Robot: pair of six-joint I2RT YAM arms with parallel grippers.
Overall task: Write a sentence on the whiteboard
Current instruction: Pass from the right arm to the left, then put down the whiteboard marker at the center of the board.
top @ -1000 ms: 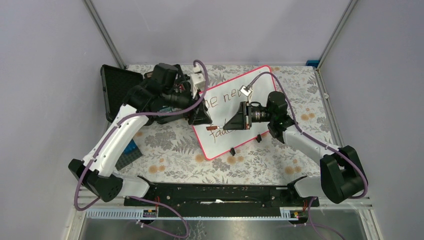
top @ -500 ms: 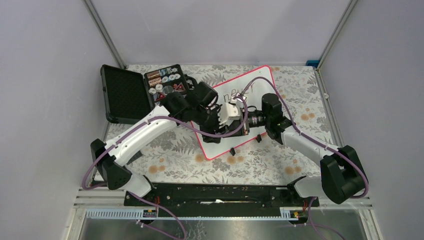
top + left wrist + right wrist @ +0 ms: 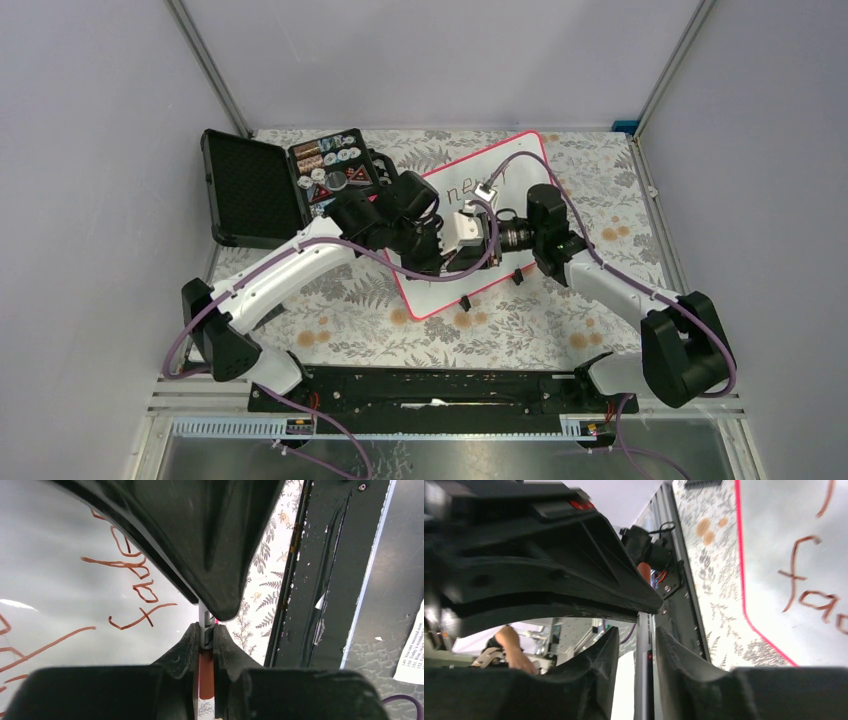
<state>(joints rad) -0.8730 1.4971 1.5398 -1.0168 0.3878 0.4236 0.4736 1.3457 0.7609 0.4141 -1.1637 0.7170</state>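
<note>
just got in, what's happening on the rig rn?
Looks like a marker handoff above the whiteboard. The left gripper is shut on the marker. The right gripper has its fingers either side of the same marker's other end, but it is unclear whether they grip it. Brown handwriting is already on the board, partly hidden by the arms. An open black case lies off the board's left side.

the whiteboard [image 3: 528, 165] lies on the table [image 3: 350, 290], the sentence [image 3: 468, 187] on it; the case [image 3: 250, 190] sits to its left, farther back; the marker [image 3: 205, 672] is above its near part.
</note>
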